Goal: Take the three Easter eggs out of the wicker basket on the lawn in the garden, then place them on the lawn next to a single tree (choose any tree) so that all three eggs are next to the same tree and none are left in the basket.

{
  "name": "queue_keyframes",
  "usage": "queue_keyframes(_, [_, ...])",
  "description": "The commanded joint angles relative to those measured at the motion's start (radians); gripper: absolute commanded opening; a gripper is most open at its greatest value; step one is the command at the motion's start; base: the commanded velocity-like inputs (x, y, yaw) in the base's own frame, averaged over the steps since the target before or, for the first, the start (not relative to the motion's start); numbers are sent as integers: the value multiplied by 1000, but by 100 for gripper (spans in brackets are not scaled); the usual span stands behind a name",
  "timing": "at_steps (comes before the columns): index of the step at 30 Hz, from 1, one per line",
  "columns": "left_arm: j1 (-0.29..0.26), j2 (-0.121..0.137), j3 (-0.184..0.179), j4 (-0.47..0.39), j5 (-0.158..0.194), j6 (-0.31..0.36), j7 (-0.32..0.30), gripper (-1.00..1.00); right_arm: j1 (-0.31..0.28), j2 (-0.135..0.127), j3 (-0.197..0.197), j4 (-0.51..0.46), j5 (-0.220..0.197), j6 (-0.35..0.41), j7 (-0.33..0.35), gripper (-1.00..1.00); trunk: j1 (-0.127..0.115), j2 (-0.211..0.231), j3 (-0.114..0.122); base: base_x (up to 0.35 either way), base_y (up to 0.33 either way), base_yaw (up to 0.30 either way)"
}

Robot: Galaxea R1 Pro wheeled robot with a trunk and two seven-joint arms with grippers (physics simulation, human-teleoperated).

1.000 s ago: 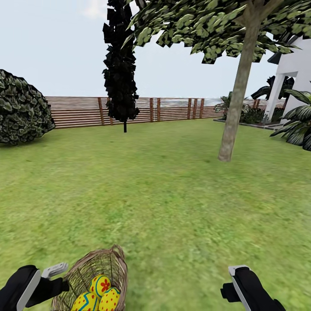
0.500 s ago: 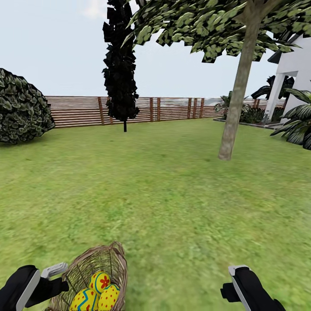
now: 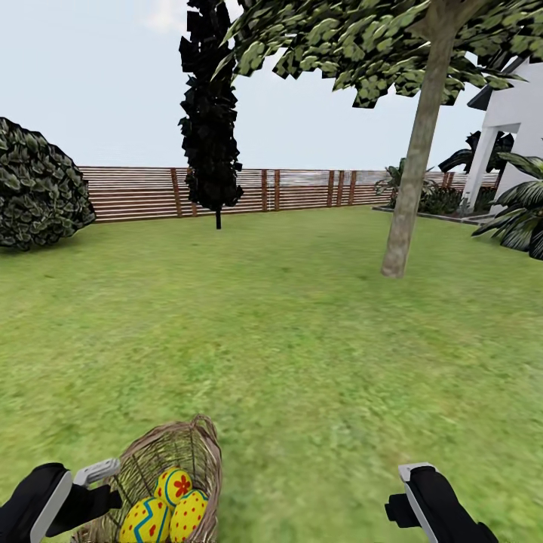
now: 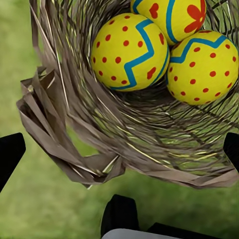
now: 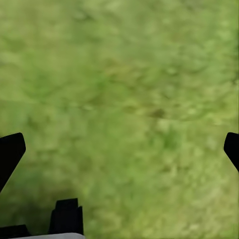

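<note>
Showing three Easter eggs [image 4: 130,52] inside wicker basket [image 4: 74,124] on lawn [image 3: 302,354]. Left gripper [image 4: 119,149] spread wide beside basket rim, nothing held. Right gripper [image 5: 119,149] wide open, empty, over grass.

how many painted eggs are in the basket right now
3, all inside the brown open-weave wicker basket: a yellow egg with blue zigzag and red dots, a second dotted one touching it, and a third with red flower behind both. None visible on the lawn.
</note>
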Motion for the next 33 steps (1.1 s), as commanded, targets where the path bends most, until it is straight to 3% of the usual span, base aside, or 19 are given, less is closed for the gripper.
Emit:
queue_keyframes(1, [-1,-1,2,-1,-6,4,-7,100,-1,0,1,-1,7,4,3,100,4,-8,-4,0,0,0])
queue_keyframes(4, [0,-2,2,-1,-6,4,-7,100,-1,-2,1,-1,4,3,7,100,15,-29,-14,0,0,0])
queue_keyframes(10, [-1,-9,-9,5,-11,3,-4,100,-1,1,0,5,-2,-1,13,100,15,-29,-14,0,0,0])
queue_keyframes(15, [3,5,-12,-12,0,2,-11,100,-1,-16,4,33,-1,-1,15,100,15,-29,-14,0,0,0])
queue_keyframes(20, [3,-11,-7,-19,-1,2,-13,100,-1,10,3,59,-1,-1,13,100,15,-29,-14,0,0,0])
queue_keyframes(33, [3,5,3,-33,-2,4,-13,100,-1,13,2,61,-2,-1,13,100,15,-29,-14,0,0,0])
